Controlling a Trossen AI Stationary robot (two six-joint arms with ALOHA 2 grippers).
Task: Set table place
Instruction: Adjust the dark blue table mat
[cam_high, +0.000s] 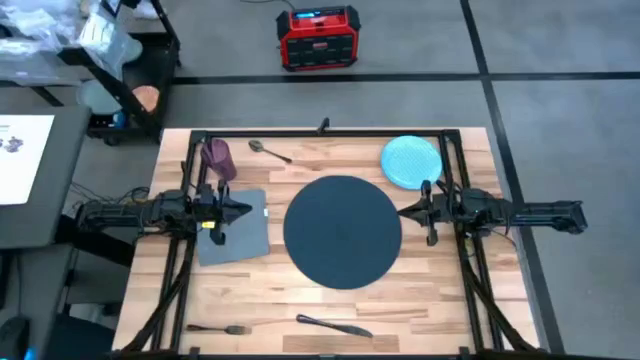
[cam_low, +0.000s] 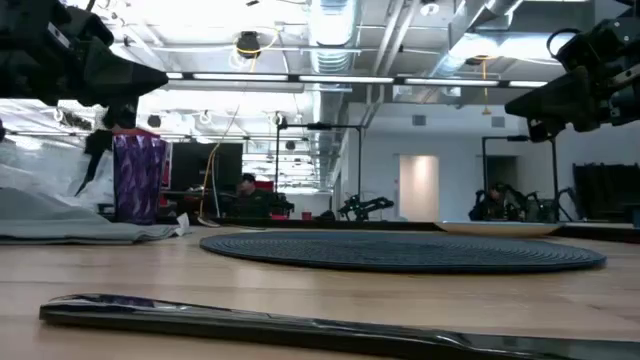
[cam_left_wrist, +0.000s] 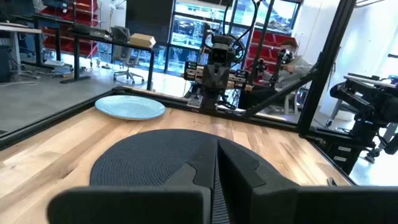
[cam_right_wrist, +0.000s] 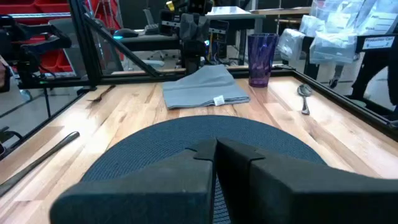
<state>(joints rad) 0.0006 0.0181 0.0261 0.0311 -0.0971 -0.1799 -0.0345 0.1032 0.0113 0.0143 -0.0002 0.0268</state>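
Note:
The round dark place mat (cam_high: 343, 232) lies flat in the middle of the light wood table (cam_high: 430, 300). My left gripper (cam_high: 245, 210) is shut and hangs above the grey napkin (cam_high: 235, 235), just left of the mat, touching nothing. In its wrist view its fingers (cam_left_wrist: 216, 168) point across the mat (cam_left_wrist: 155, 162). My right gripper (cam_high: 405, 211) is shut and hovers at the mat's right rim. The low view shows both the left gripper (cam_low: 150, 78) and the right gripper (cam_low: 515, 105) well above the tabletop.
A light blue plate (cam_high: 411, 161) lies flat at the far right. A purple cup (cam_high: 217, 158) and a spoon (cam_high: 268, 150) are at the far left. A fork (cam_high: 215, 328) and a knife (cam_high: 335, 325) lie along the near edge. A black rail frame (cam_high: 320, 133) borders the table.

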